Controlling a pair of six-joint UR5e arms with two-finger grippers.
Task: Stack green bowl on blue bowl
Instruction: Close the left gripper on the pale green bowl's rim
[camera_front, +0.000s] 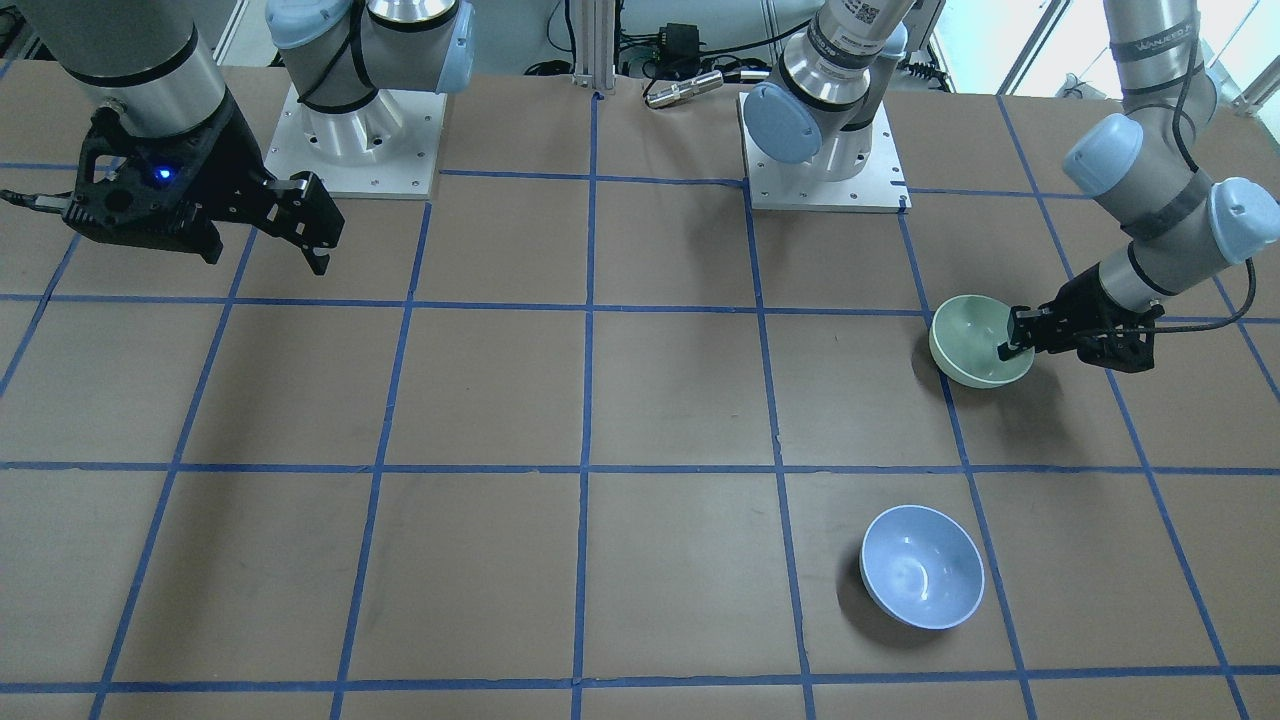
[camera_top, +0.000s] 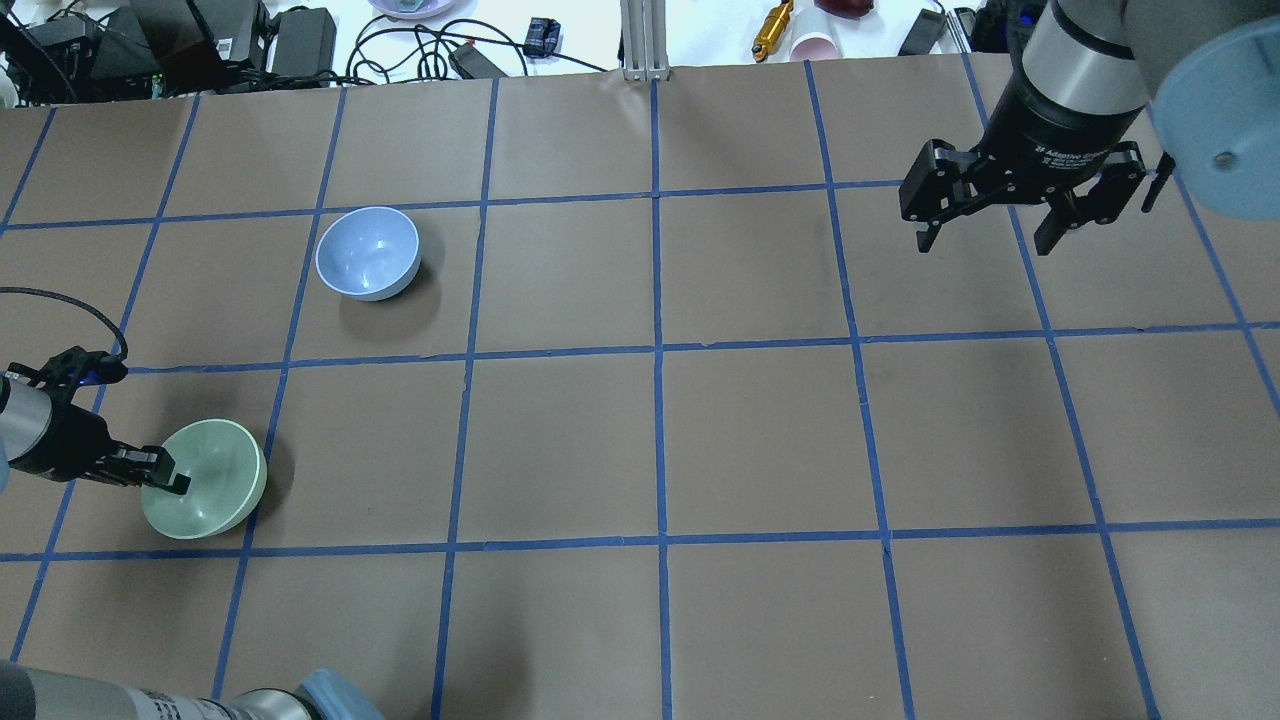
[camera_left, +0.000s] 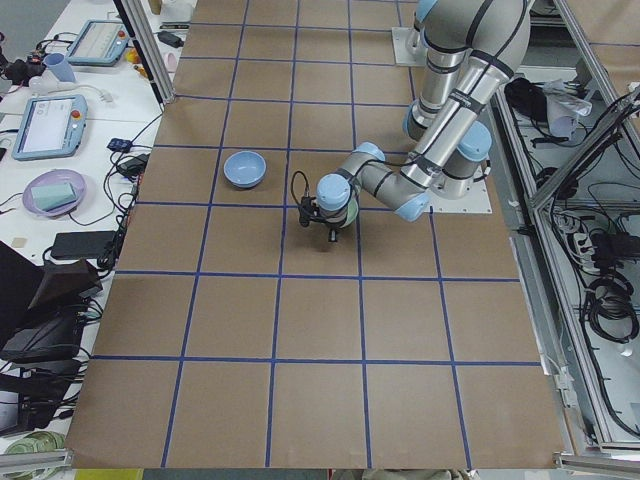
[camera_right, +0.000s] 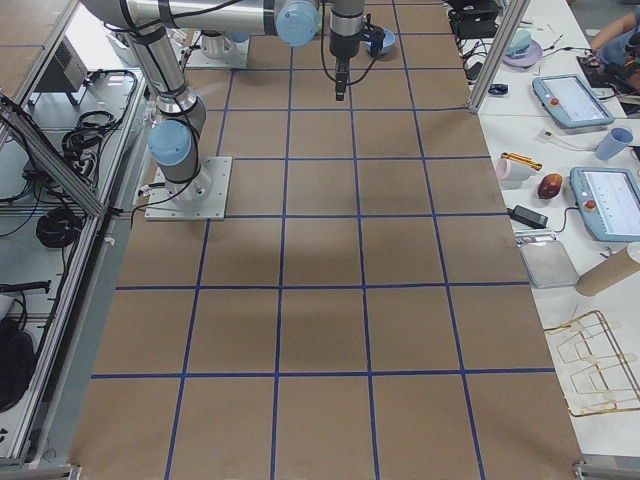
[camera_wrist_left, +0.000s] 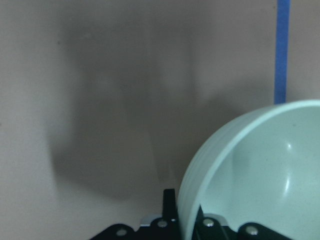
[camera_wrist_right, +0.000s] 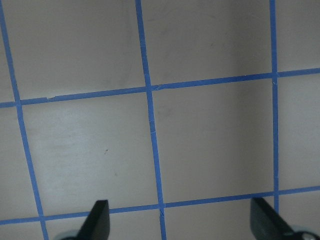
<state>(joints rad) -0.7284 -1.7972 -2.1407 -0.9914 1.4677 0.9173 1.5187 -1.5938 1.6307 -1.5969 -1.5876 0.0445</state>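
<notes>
The pale mint-green bowl (camera_top: 208, 490) is at the table's left side, tilted and lifted a little, with its shadow beside it. My left gripper (camera_top: 168, 478) is shut on the green bowl's rim, one finger inside and one outside; this shows in the front view (camera_front: 1012, 342) and the left wrist view (camera_wrist_left: 187, 212), where the green bowl (camera_wrist_left: 260, 175) fills the lower right. The periwinkle-blue bowl (camera_top: 367, 252) stands upright and empty farther out on the table, also in the front view (camera_front: 922, 566). My right gripper (camera_top: 990, 225) is open and empty, high over the far right.
The brown table (camera_top: 660, 440) carries a grid of blue tape lines. Cables, power bricks and small items (camera_top: 300, 35) lie beyond its far edge. The two arm bases (camera_front: 355, 140) stand at the robot's side of the table.
</notes>
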